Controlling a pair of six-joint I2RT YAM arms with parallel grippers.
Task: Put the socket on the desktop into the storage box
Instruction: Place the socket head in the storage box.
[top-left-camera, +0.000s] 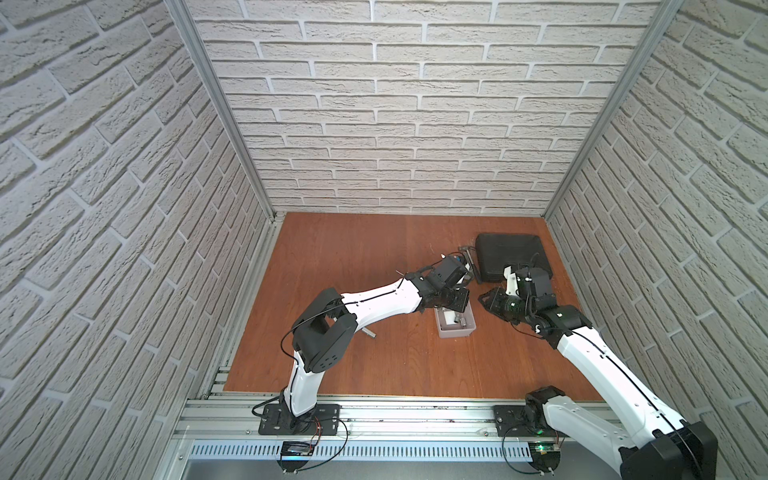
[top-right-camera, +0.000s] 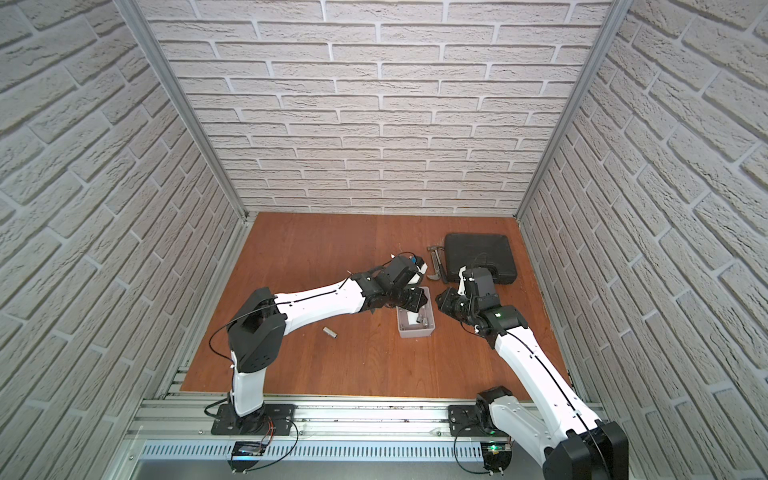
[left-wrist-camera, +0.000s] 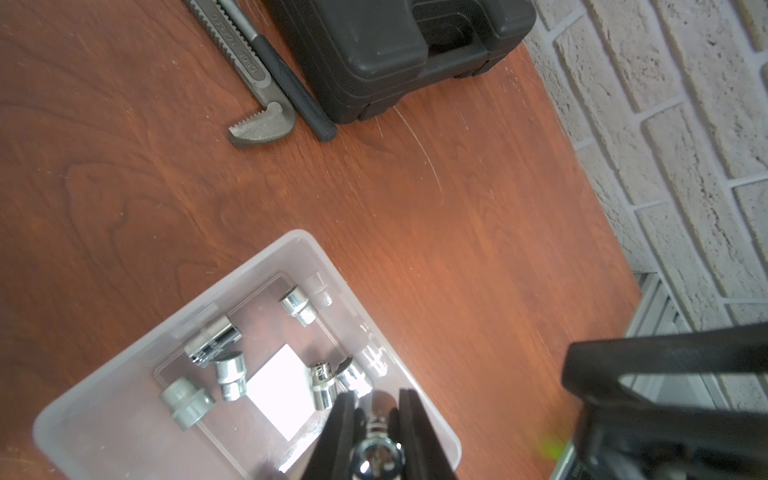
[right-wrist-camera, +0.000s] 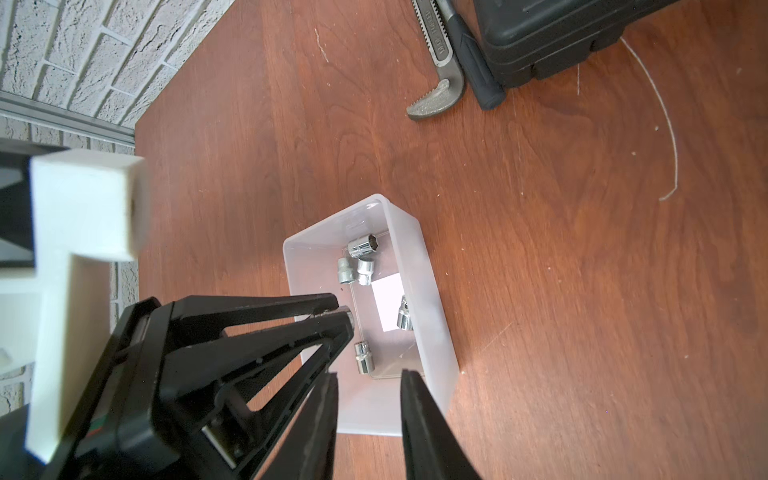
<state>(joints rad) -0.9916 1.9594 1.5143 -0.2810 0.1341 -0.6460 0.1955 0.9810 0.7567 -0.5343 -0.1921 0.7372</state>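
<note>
- My left claw (left-wrist-camera: 377, 395) pinches a chrome steel socket (left-wrist-camera: 378, 451) above the translucent greyish-white plastic storage box (left-wrist-camera: 124, 374).
- My right claw (right-wrist-camera: 369, 376) hangs narrowly parted, gripping nothing, near the box's end.
- Another silver cylindrical socket (top-right-camera: 329, 332) lies on the reddish-brown wood-grain surface (top-right-camera: 374, 365), well apart from the box, with bare wood all round.
- A black hard case (top-right-camera: 478, 257) fills the far right corner.

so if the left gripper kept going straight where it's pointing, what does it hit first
Probably the storage box floor, near the loose sockets; the left gripper, shut on a socket, points into it.
</note>
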